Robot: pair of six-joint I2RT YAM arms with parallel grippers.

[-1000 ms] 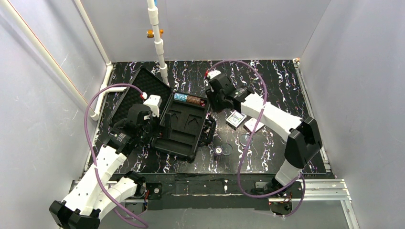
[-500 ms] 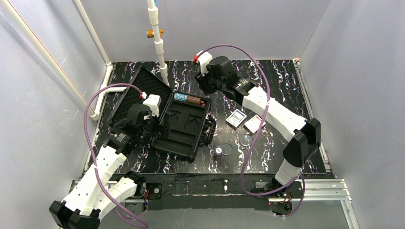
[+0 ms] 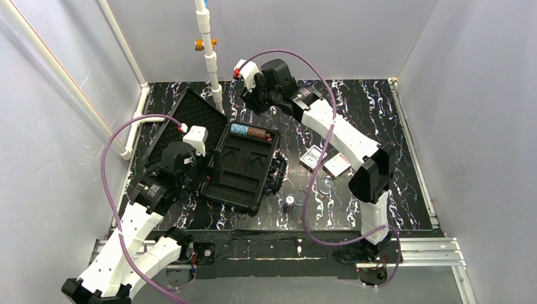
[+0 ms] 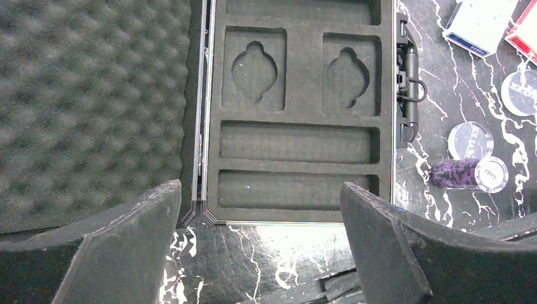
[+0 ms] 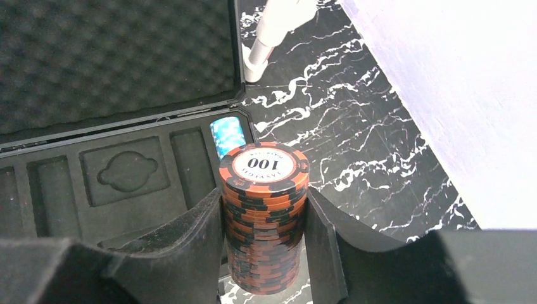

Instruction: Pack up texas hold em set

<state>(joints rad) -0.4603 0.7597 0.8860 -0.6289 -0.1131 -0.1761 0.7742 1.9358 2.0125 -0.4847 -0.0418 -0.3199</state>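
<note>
Right claw (image 5: 265, 212) has swung over toward the back of the black case (image 4: 303, 107) — squeezing a brown chip stack (image 5: 264, 190), left claw (image 4: 259, 193) wide open, holding nothing.

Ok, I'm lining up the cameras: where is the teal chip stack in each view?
Top external: teal chip stack in the tray's far slot, left end.
Left wrist: not in it.
Right wrist: teal chip stack left of centre, in that slot, behind the gripped brown chip stack.
Shared landmark: the foam-lined lid, seen in all three.
</note>
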